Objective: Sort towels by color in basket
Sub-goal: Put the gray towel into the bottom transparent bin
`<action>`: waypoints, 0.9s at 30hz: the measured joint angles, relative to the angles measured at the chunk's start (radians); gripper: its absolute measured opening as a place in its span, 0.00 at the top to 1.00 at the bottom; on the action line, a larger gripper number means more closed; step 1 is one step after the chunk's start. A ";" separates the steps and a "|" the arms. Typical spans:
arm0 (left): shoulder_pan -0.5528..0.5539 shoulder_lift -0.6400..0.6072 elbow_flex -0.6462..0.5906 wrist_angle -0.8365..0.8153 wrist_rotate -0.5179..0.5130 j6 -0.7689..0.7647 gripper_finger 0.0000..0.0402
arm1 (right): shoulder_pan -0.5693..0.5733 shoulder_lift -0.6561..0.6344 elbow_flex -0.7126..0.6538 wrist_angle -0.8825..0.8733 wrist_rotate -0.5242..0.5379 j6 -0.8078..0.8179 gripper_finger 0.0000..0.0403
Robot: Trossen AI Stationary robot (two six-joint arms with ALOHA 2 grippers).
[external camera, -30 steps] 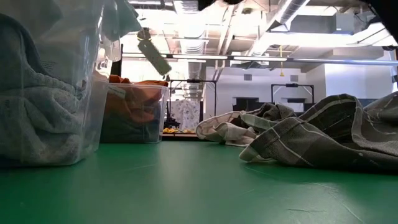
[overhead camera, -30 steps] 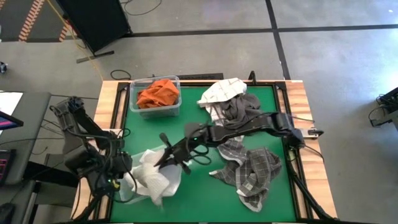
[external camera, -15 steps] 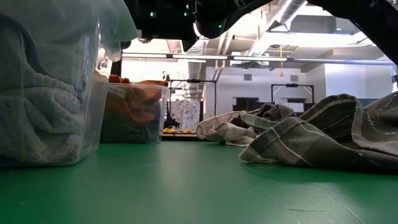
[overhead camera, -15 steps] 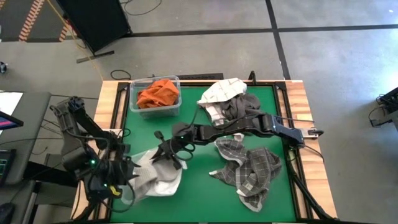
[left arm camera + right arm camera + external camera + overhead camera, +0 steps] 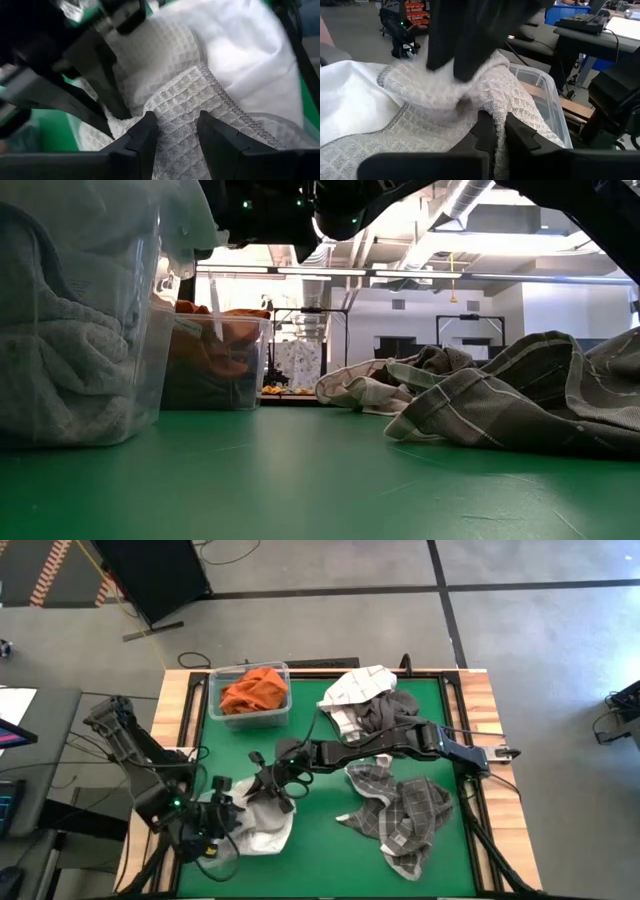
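Observation:
A white waffle towel [image 5: 262,827] lies bunched in a clear basket [image 5: 150,330] at the table's near left. Both grippers are at it: my left gripper [image 5: 228,817] from the left, my right gripper [image 5: 266,787] from the far right side, each shut on the cloth. Rust orange towels [image 5: 254,690] fill a clear bin at the far left. A cream towel [image 5: 358,686] and a dark grey one [image 5: 385,712] lie heaped at the far middle. Grey-and-white checked towels [image 5: 402,810] lie crumpled at the near right. My left gripper pinches a bunched thickness of the white towel near its stitched hem [image 5: 177,117] between its two fingers [image 5: 142,142], slanting down from the table's left side. The cloth rests slack in the basket below. My right gripper has a raised fold of the white towel [image 5: 496,107] at its nearly closed fingertips [image 5: 485,131], coming almost level from the table's right. The towel lies slack over the basket's rim [image 5: 547,97].
The orange towels' bin [image 5: 215,350] stands just beyond the near-left basket. The checked towels [image 5: 520,395] spread over the right half of the green mat [image 5: 320,850], whose near middle is bare. The right arm [image 5: 400,740] reaches across the table's middle.
My right gripper has sunk toward the near-left basket, rolling as it went, then kept still. The white towel, which hung spread above the basket, has dropped and bunched into it. My left gripper has come down and toward the table's right over the basket, tipping more steeply.

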 joint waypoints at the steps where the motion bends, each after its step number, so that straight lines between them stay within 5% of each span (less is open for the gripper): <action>1: 0.007 0.000 -0.012 0.009 0.012 -0.001 0.66 | 0.001 0.000 0.000 -0.005 0.001 0.000 0.86; 16: 0.016 0.000 -0.168 0.099 0.088 -0.069 0.66 | 0.008 -0.150 -0.002 -0.325 0.115 -0.113 0.43; 27: 0.016 0.000 -0.265 0.184 0.099 -0.104 0.66 | 0.029 -0.354 -0.001 -0.761 0.180 -0.117 0.41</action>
